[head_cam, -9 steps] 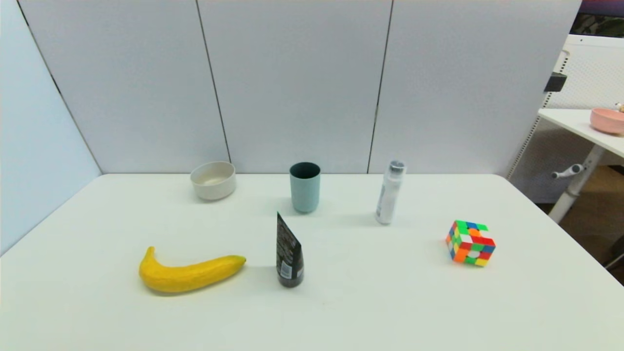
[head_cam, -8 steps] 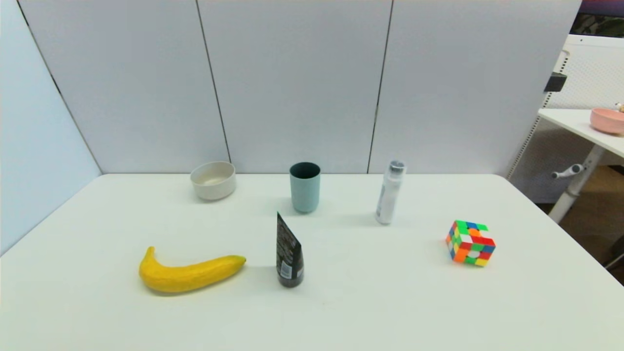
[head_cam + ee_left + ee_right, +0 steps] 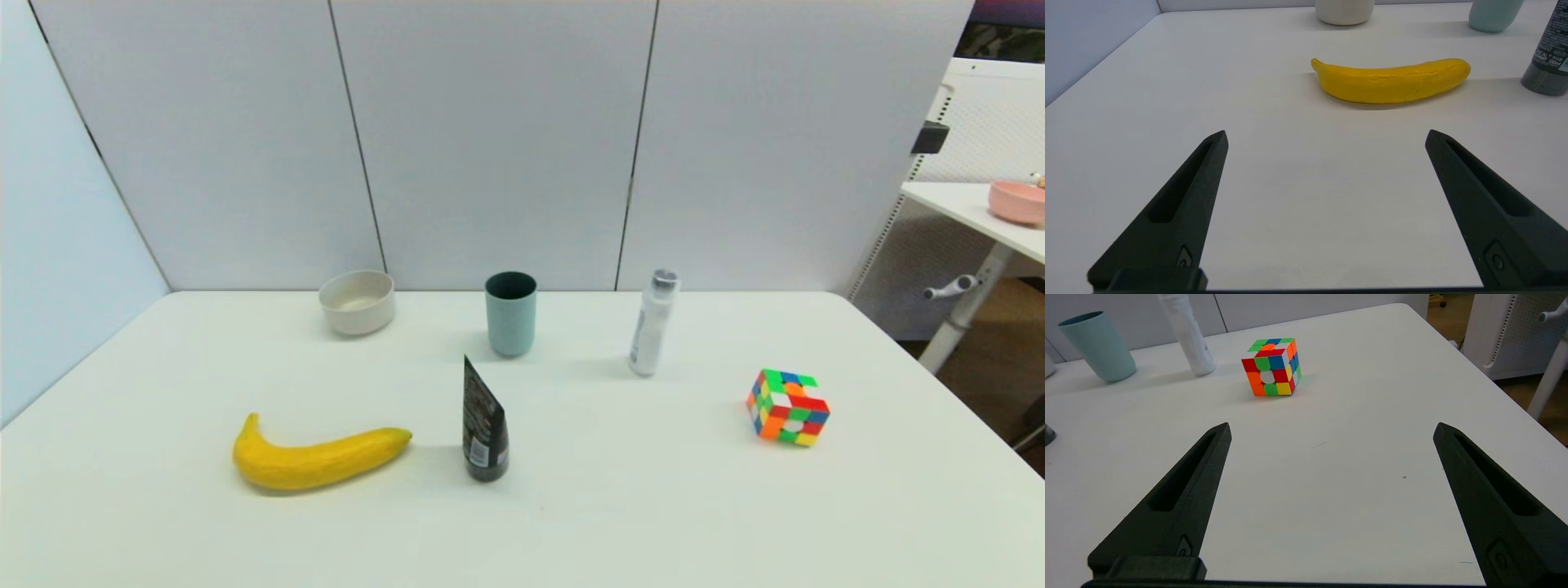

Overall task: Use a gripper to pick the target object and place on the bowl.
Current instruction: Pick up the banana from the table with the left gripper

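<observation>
Left claw [image 3: 1326,136], fingers wide apart and empty, low over the bench [image 3: 620,506], facing the banana [image 3: 1392,79] a little ahead. The banana lies flat on its side, near the black tube [image 3: 483,425] and well short of the beige bowl [image 3: 357,302] at the bench's far edge. Likely light, smooth-skinned and easily bruised; best gripped across its thick middle, gently. Right claw [image 3: 1331,430], also spread and empty, idles near the puzzle cube [image 3: 1271,367].

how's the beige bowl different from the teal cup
The beige bowl is low, wide and off-white; the teal cup is taller, narrower and blue-green with a dark inside. The bowl stands farther to the robot's left, beyond the banana. Both stand upright, mouth up, near the table's far edge.
</observation>
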